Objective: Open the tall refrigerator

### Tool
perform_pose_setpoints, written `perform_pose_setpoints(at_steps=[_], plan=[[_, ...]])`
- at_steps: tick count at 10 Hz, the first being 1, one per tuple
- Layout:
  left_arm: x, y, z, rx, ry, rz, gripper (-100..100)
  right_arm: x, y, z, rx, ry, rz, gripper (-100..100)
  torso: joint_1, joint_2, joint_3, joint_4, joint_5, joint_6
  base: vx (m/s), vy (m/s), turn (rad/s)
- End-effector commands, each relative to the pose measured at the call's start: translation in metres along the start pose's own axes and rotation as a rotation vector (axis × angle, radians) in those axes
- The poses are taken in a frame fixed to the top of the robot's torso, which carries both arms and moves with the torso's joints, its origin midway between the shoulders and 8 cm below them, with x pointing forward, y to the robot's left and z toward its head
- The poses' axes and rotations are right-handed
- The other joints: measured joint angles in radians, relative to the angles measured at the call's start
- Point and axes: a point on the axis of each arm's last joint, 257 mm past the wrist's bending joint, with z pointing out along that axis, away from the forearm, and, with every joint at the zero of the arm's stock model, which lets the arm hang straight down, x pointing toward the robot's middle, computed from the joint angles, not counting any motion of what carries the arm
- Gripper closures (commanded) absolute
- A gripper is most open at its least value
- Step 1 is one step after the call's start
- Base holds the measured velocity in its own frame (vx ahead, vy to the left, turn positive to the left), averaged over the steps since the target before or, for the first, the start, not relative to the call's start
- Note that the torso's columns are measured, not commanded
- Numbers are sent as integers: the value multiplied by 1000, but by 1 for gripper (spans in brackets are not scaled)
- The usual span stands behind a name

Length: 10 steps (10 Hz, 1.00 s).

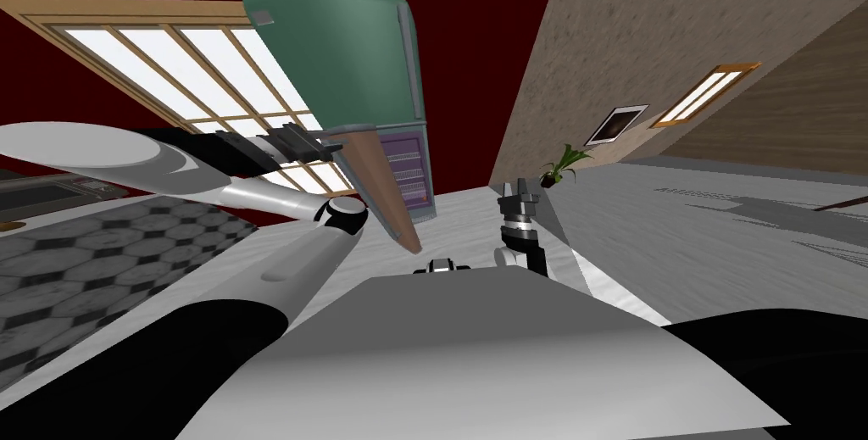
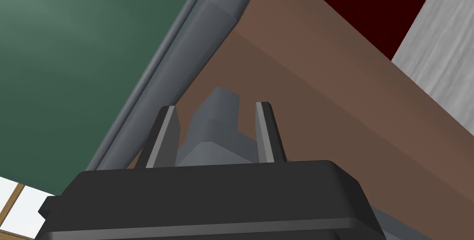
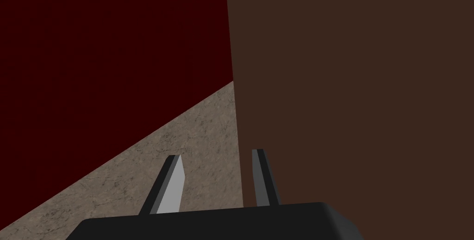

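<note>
Fridge point(image 1: 339, 45): tall, green, upper centre of head view, against dark red wall point(image 1: 475, 2), beside window point(image 1: 212, 62). Door stands open: brown door edge point(image 1: 386, 185) swung out, shelves point(image 1: 405, 168) visible inside. Left gripper point(image 2: 216, 107): at door, jaws open around grey handle point(image 2: 215, 128), just beside long grey bar point(image 2: 185, 61) bordering green face. Right gripper point(image 3: 215, 155): upright near chest, well apart from fridge, jaws apart, nothing between.
</note>
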Motion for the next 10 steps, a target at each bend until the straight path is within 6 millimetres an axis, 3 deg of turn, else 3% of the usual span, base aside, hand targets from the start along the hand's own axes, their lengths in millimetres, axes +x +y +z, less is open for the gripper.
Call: perform_pose_setpoints(at_steps=[1, 9, 10], plan=[[7, 11, 8, -34, 34, -7, 100, 0, 0, 0, 0, 0, 0, 0, 1, -1, -1, 0, 2, -3, -144, 260, -37], [34, 42, 31, -140, 144, -23, 100, 0, 0, 0, 0, 0, 0, 0, -1, -10, -7, -4, 1, 0, -117, 257, -58], [43, 30, 36, -129, 133, -15, -100, 0, 0, 0, 0, 0, 0, 0, -1, -9, -7, -4, 1, 1, -85, 141, -59]])
